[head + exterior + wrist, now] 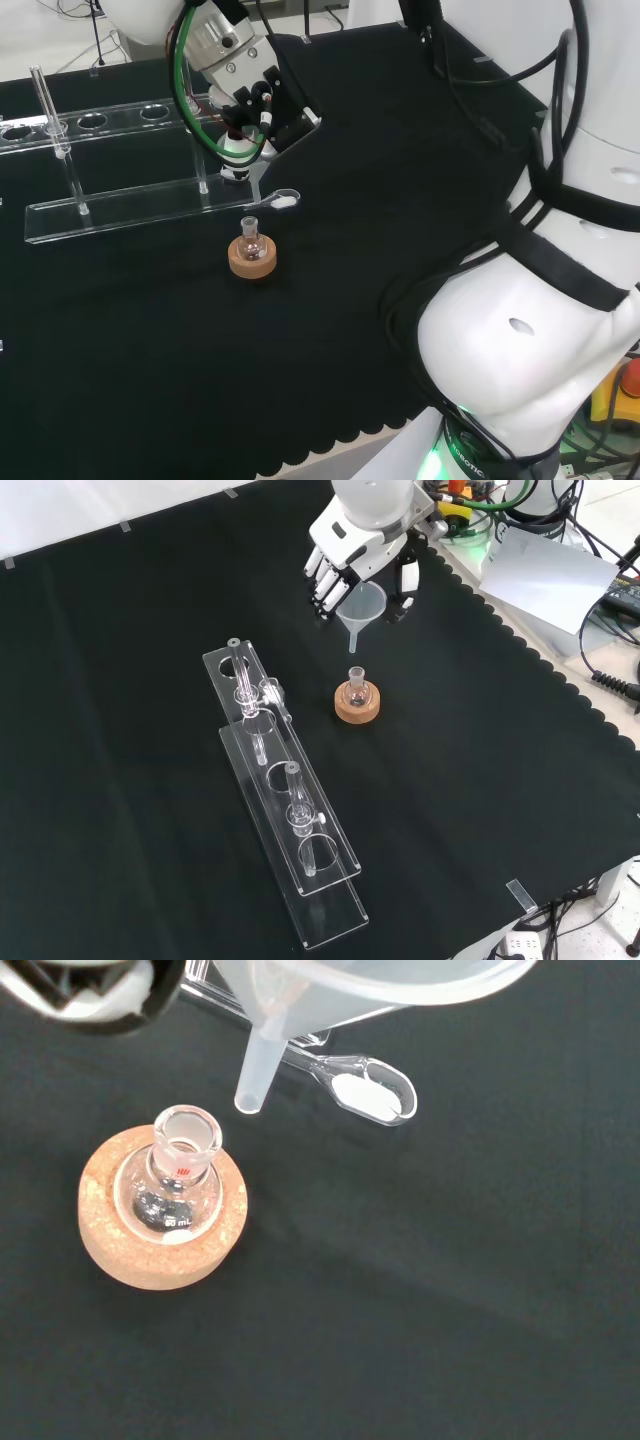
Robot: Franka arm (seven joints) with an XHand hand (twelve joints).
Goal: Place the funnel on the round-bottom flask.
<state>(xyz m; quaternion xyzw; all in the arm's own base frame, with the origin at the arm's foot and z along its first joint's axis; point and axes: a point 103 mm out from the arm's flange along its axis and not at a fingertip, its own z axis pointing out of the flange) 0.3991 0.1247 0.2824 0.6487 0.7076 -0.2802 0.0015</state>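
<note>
Holding a clear plastic funnel [361, 604] in my hand [345, 558], I have my black and white fingers [322, 578] curled round its wide cone, with the thumb on the other side. In the front view my hand comes in from the top of the scene and the funnel hangs below it, mouth up and narrow stem pointing down. The stem's tip is in the air, just above and slightly farther off than the round-bottom flask [356, 691], not touching it.

The flask is small, of clear glass, with a ball-shaped body and a short straight neck that stands upright and open. It sits in a cork ring [358, 706], a thick, pale brown, grainy stand lying flat on the black cloth [480, 780]. From the wrist camera the funnel's [330, 1000] smooth, milky stem ends beside the flask's [180, 1175] neck, off to one side of its opening, and the cork ring [165, 1250] shows a rough, pitted top.

Near the flask, a clear spoon [360, 1085] with a little white powder in its bowl lies on the cloth. In the front view, to the left of the flask, a long clear plastic rack [285, 820] with round holes stretches towards the near edge, holding upright glass tubes [297, 800]. The cloth is matt black with a scalloped edge on the right.
</note>
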